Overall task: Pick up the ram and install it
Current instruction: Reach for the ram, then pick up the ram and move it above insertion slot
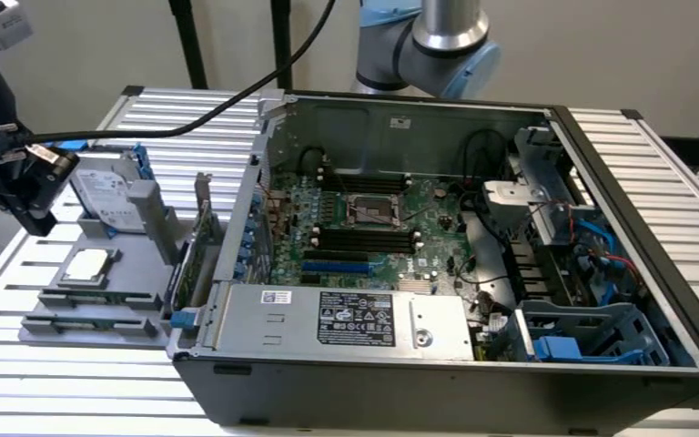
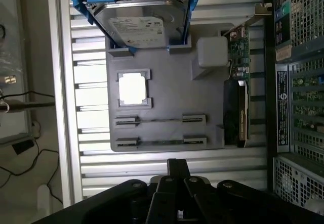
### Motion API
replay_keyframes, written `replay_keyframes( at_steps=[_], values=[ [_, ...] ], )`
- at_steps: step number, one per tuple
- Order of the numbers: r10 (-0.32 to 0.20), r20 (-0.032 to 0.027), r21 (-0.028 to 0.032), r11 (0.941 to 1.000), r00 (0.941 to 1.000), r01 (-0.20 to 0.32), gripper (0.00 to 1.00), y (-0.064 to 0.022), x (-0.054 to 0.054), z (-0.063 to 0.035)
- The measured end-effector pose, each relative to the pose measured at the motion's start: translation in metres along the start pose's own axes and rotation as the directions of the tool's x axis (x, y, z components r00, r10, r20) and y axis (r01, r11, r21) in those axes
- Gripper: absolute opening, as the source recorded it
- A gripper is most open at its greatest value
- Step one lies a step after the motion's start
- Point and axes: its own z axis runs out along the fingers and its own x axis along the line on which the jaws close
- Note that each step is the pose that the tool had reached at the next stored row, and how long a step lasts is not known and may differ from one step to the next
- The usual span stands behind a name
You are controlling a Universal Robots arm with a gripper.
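My hand [image 1: 36, 228] hung drawn together above the desk [image 1: 641, 155], at nine o'clock of the open computer case [image 1: 447, 391] in the exterior view, near the gray tray [image 2: 167, 92]. I could not tell where the ram sat; each of the tray's two long slots [image 2: 161, 119] showed a thin dark line.

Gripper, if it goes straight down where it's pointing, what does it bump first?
Probably the gray parts tray, near its two long narrow holders, or the slatted table right beside it. The gripper points down above that tray edge; depth is unclear, so I can't say which.
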Motion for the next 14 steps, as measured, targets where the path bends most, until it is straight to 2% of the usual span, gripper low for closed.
replay_keyframes(
  at_steps=[14],
  values=[
    [0.000,-0.0001,-0.0001,1.0000,1.0000,0.000,0.11,-0.0001,0.0000,0.0001]
  ],
)
